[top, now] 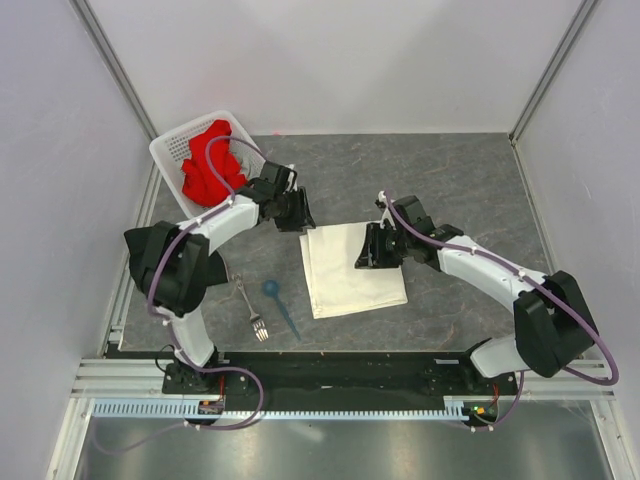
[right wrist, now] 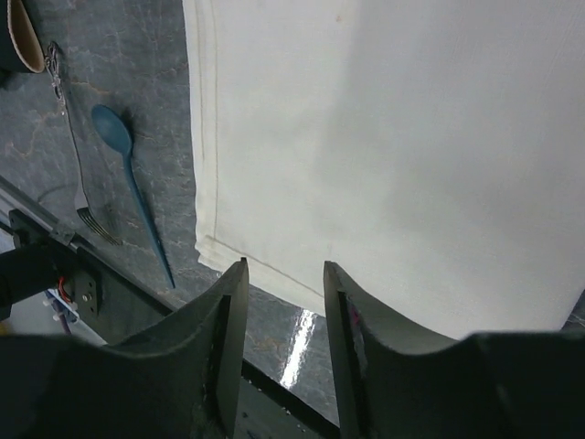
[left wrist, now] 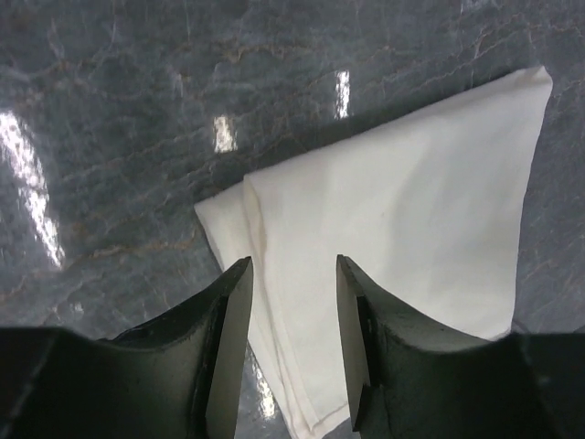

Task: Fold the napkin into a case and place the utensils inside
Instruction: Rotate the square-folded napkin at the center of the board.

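The cream-white napkin (top: 345,268) lies folded flat as a rectangle in the middle of the table; it also shows in the left wrist view (left wrist: 402,229) and the right wrist view (right wrist: 384,146). My left gripper (top: 297,213) is open and empty, hovering over the napkin's far left corner (left wrist: 293,274). My right gripper (top: 375,250) is open and empty above the napkin's middle. The silver fork (top: 251,309) and blue spoon (top: 281,305) lie left of the napkin near the front; the spoon (right wrist: 128,187) and fork (right wrist: 78,183) show in the right wrist view.
A white perforated basket (top: 176,150) holding a red cloth (top: 211,162) stands at the back left. A black rail (top: 330,365) runs along the table's front edge.
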Controlling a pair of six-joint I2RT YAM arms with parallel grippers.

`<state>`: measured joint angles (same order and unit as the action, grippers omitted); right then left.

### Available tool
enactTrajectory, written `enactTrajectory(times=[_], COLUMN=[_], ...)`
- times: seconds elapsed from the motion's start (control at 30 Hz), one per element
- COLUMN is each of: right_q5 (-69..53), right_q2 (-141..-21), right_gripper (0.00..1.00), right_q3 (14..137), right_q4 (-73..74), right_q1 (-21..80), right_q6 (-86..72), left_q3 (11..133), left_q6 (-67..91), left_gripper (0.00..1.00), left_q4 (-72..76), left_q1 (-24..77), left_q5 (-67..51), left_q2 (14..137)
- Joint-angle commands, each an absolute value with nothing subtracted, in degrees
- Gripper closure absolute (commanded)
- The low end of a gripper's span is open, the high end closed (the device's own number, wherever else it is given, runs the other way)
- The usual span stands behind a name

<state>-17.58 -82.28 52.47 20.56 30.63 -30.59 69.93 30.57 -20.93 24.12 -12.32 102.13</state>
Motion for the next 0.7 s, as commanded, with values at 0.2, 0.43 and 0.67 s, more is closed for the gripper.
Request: enactTrajectory(times=[0.2, 0.43, 0.67], right_q5=[-17.85, -8.72, 2.88], right_q2=[-81.82, -85.86, -96.75], right_gripper=[0.72, 0.87, 0.88], right_q3=[43.77, 39.82, 50.60], right_q4=[14.94, 14.50, 17.22], right_q1=[31.11, 27.52, 20.30], right_q6=[-31.73, -32.52, -24.45], left_q3=[82.43, 84.99, 75.37], left_q6=[22.15, 20.66, 26.80], left_gripper=[0.48, 0.48, 0.55], left_q4=[-28.47, -29.79, -25.59], left_q1=[23.99, 23.56, 23.99], left_q5=[-13.72, -13.79, -20.82], left_q2=[114.07, 117.42, 114.10])
